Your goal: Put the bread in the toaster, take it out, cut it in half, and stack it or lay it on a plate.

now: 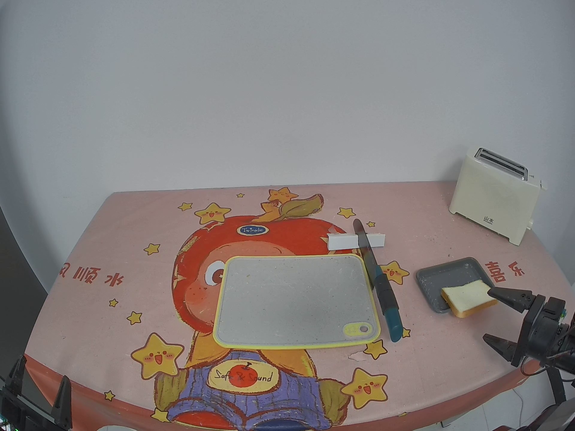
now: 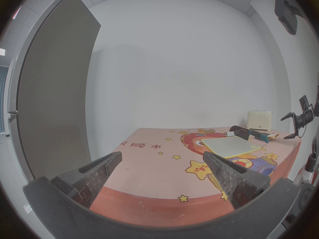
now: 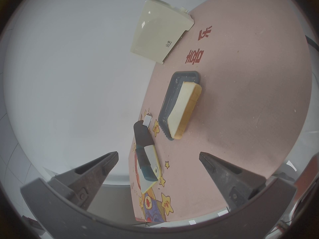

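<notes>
At the table's (image 1: 120, 258) near left edge the left gripper (image 2: 161, 155) hung with its fingers spread wide and nothing between them. At the near right edge the right gripper (image 1: 490, 315) was likewise spread and unladen, its tips just short of the bread (image 1: 469, 297). The slice lay on the grey plate (image 1: 440, 273), overhanging the near right rim; the right wrist view added its thick side and browned crust. Mid-table sat the cutting board (image 1: 293, 300), and the knife (image 1: 377, 276) lay just beside its right edge, its blade propped on a white block (image 1: 344, 242). The left wrist view showed that blade raised. Farthest, at the right rear corner, stood the toaster (image 1: 494, 196); the head view showed its two top slots
</notes>
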Tool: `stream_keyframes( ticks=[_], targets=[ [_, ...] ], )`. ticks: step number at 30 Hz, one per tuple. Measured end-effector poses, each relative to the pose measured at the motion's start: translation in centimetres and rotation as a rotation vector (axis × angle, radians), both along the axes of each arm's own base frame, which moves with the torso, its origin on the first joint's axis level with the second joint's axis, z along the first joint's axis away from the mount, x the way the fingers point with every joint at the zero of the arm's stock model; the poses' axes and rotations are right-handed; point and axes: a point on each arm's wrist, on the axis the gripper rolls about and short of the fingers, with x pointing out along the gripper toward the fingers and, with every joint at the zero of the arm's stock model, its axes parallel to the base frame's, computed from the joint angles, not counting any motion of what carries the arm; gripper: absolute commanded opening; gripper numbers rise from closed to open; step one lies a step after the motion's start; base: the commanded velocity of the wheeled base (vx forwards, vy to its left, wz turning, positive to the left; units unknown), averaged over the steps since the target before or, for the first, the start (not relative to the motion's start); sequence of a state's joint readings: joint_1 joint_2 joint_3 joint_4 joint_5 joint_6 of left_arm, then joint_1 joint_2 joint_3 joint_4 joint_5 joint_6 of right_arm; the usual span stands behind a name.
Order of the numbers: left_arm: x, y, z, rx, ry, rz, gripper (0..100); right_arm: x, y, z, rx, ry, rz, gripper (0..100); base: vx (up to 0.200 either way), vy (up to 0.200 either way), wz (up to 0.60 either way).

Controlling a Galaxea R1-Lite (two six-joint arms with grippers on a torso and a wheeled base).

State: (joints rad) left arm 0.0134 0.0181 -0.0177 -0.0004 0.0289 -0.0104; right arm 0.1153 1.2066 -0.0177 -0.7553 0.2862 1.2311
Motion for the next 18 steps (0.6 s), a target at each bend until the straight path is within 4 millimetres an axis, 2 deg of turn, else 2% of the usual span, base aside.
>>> stream_keyframes(
  ticks=[8,18],
  targets=[
    [0.0,0.0,0.0,0.000,0.000,-0.001,100,1.3,-1.0,-0.5,0.029,0.026,-0.034,100,0.000,0.000,0.00],
    [0.0,0.0,0.0,0.000,0.000,0.000,100,1.7,-2.0,-0.9,0.057,0.051,-0.058,100,0.000,0.000,0.00]
  ],
)
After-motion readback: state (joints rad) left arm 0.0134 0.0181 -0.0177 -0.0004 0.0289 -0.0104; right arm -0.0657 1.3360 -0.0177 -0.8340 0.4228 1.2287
